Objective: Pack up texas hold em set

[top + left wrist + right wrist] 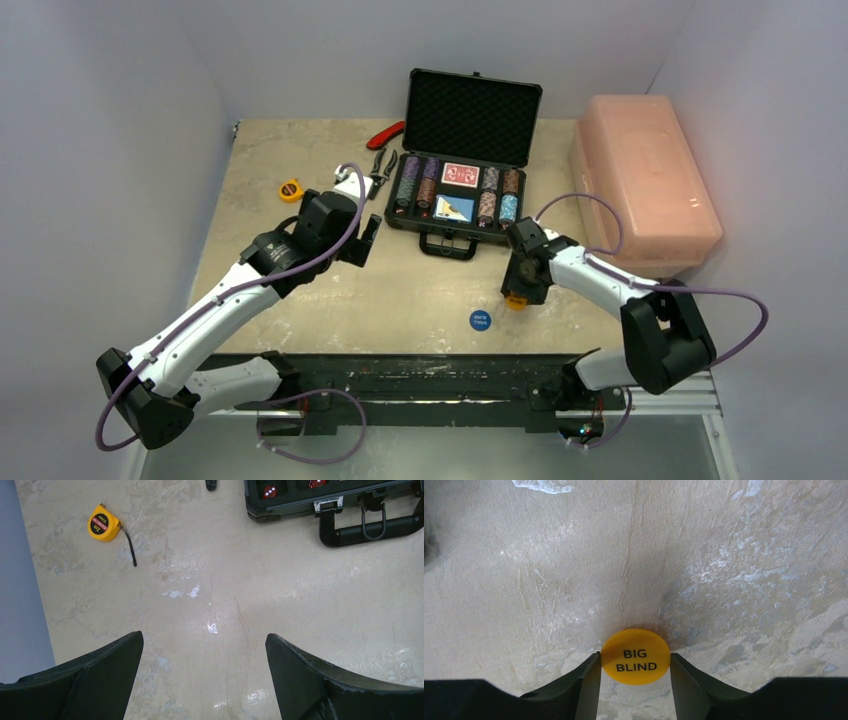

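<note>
Your right claw [634, 655] pinches the orange disc [635, 656], lettered BIG BLIND, by its edges. It sits low over the table [330, 290], near of the case's right end; you cannot tell whether it touches. The blue disc [480, 320] lies flat just left and nearer. The case [472, 115] stands open at far centre, lid up, holding chips [405, 185], a red deck [460, 175] and dice [270, 491]. Your left claw [204, 636] hangs spread wide over bare table, left of the case. A tape measure [104, 524] and pliers [385, 133] lie far left, a pink box [645, 175] far right. The top is pale, mottled and scuffed; plain grey walls close it in.
</note>
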Controlling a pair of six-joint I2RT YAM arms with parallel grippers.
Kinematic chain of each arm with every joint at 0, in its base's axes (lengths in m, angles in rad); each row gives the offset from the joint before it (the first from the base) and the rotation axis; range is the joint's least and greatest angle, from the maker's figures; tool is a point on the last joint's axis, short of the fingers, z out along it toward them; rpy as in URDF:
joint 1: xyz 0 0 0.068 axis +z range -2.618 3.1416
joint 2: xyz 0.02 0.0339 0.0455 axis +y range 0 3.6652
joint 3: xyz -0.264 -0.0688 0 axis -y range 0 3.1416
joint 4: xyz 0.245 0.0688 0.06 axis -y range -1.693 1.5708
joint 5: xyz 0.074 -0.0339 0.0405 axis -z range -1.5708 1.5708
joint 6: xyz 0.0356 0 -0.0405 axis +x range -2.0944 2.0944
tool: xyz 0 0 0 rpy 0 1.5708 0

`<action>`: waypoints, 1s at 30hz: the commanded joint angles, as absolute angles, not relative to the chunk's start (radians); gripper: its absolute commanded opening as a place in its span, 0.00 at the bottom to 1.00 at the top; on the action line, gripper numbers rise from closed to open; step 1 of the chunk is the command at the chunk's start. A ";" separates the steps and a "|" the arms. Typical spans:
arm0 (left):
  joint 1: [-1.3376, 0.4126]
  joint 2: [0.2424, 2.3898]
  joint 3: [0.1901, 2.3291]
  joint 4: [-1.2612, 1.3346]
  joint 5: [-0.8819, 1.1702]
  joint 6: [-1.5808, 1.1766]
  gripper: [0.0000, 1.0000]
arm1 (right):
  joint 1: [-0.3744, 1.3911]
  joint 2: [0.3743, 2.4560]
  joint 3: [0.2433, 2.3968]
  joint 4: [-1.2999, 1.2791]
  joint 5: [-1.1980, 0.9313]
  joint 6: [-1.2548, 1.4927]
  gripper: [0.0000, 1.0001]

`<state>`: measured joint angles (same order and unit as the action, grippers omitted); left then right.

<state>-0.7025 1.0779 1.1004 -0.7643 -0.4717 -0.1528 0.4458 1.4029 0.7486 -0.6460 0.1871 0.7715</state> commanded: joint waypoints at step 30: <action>-0.699 1.013 1.097 -0.730 -0.544 -0.137 0.92 | 0.445 1.402 1.135 -0.701 0.153 0.742 0.00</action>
<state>-0.7025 1.0367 1.0992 -0.7639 -0.5144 -0.1528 0.4458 1.3693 1.0599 -0.7200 0.1810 0.7567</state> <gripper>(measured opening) 0.922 0.520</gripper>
